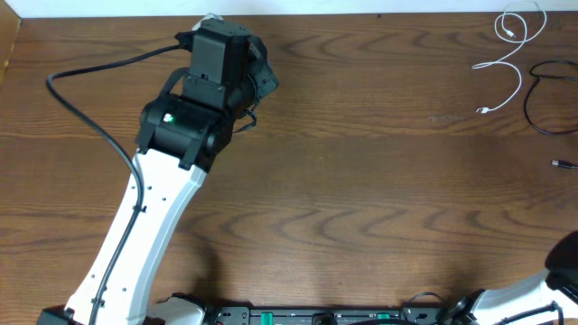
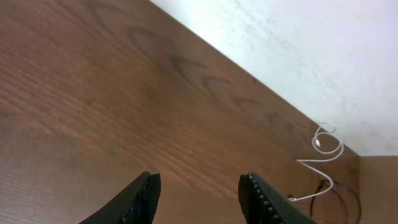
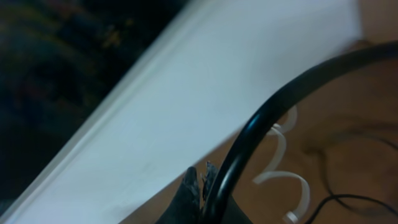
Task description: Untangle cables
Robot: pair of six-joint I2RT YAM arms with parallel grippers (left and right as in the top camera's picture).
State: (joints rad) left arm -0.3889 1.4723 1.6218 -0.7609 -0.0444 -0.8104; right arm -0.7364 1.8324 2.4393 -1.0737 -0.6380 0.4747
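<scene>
Brown wood-grain table (image 1: 361, 199) carries the work. On it the left arm (image 1: 153, 217) reaches from the near edge to the far left-centre, close to the back edge. Seen from its wrist camera, the left gripper (image 2: 200, 186) has its fingers (image 2: 142, 200) partly open over bare wood, touching no cable.

At the far right corner the white cable (image 1: 511, 56) lies in loose curls, with a small plug at its lower tip. Just beside it, toward the right edge, the black cable (image 1: 540, 101) forms an open loop that runs out of the overhead view. Whether the two touch near the loop's top cannot be told. Nearer along the right edge a separate small black plug end (image 1: 562, 164) shows. All of these lie well apart from the left gripper.

At the near right corner sits the right arm (image 1: 551, 280). Its wrist view is blurred: a thick black arm wire (image 3: 261, 118) crosses the frame, with the white and black cables beyond it. Low in that frame the right gripper (image 3: 200, 180) shows only as dark tips, pressed together
</scene>
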